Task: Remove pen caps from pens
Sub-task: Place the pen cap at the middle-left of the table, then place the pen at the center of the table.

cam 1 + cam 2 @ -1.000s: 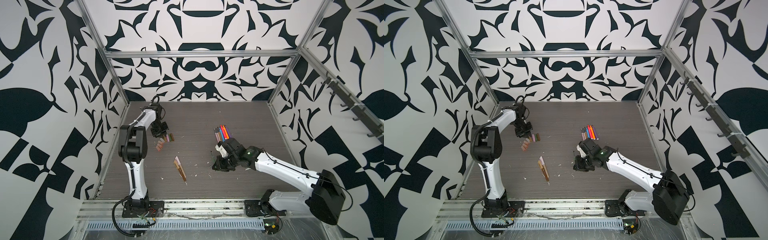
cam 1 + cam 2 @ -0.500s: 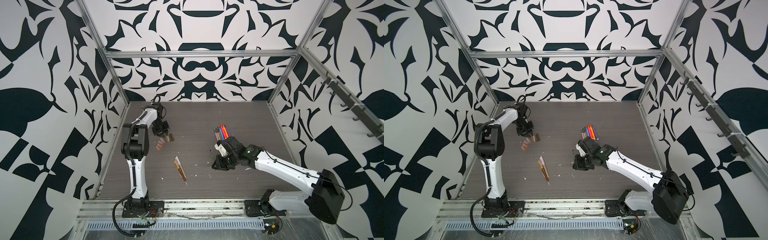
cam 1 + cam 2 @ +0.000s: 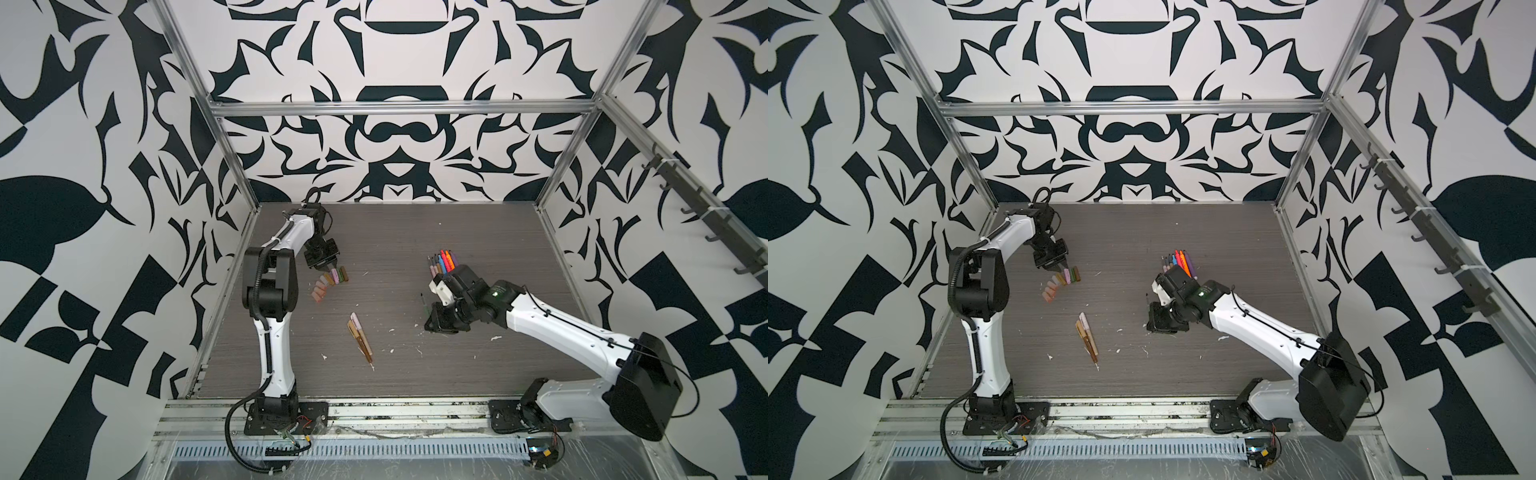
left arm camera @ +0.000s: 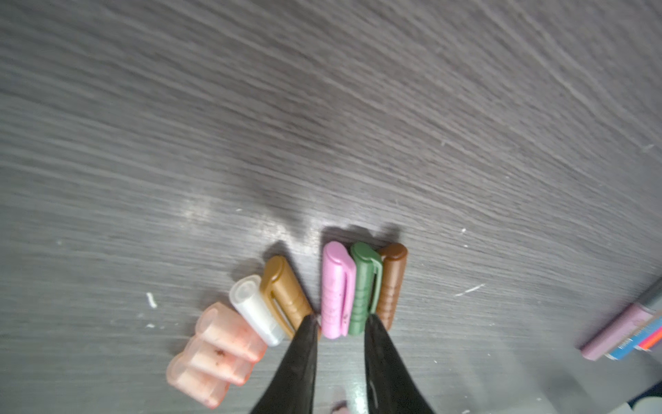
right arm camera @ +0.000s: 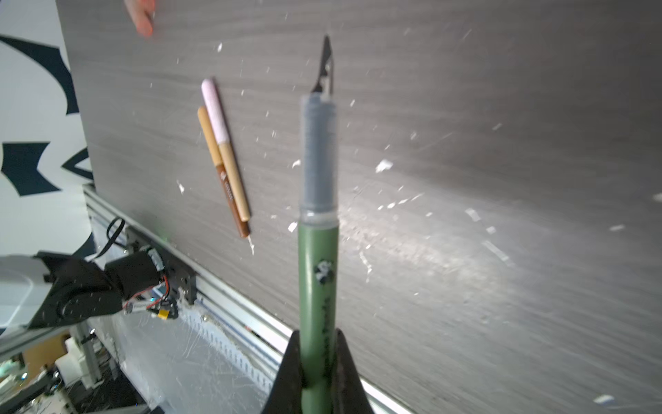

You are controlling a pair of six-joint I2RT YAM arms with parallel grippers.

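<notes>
The left gripper (image 4: 340,319) stands released: its two black fingers (image 4: 304,358) are parted, and their tips hover at the near ends of a row of loose pen caps. The pink cap (image 4: 335,290) and the green cap (image 4: 363,286) lie in the gap between the tips, flat on the table (image 4: 358,107), with neither one clamped. A brown cap (image 4: 392,283) touches the green one. On the other side lie an ochre cap (image 4: 283,290), a clear cap (image 4: 252,308) and three salmon caps (image 4: 215,351), fanned out side by side. In both top views this row sits just in front of the left gripper (image 3: 326,264), near the table's left edge.

The right gripper (image 5: 317,337) is clenched on a green pen (image 5: 317,272). The barrel stands out from between the fingers, with its grey neck and dark nib bare. Beyond it, mid-table, two capped pens (image 5: 224,157) lie touching, one pink-capped and one tan-capped. A bundle of uncapped pens (image 3: 442,264) lies just behind the right arm. White flecks (image 5: 383,165) dot the surface.
</notes>
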